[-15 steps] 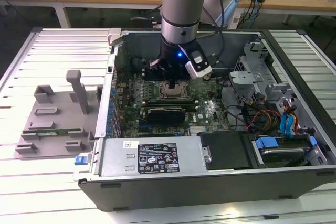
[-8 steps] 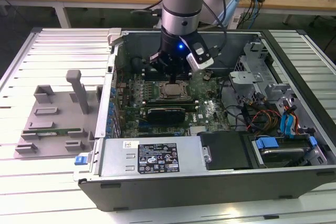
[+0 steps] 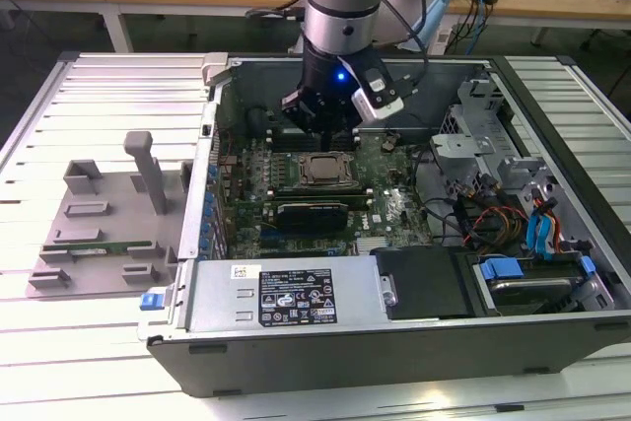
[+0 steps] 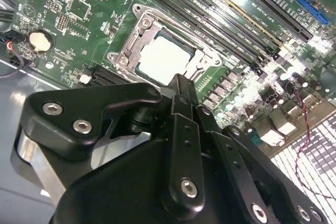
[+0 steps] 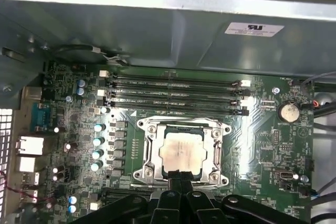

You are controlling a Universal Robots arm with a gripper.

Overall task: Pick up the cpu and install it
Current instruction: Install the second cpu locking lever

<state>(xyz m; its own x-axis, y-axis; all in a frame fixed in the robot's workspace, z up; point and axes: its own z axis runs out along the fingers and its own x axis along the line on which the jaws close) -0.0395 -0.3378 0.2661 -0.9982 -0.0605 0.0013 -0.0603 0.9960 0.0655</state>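
The open computer case [image 3: 414, 332] lies on the table [image 3: 59, 342], taking up the table's middle and the exterior view's right. Inside, the motherboard [image 3: 385, 209] sits flat on the case floor. The cpu [image 5: 182, 151] rests in the socket [image 5: 181, 153] near the board's middle, memory slots [image 5: 173, 95] running alongside between socket and case wall. The gripper [image 5: 180, 176] hangs over the board, tips at the socket's edge. A drive bay [image 3: 532, 283] fills the case's corner at the exterior view's right. Outside the case, by the table's edge at the exterior view's left, sits a fixture tray [image 3: 99, 224].
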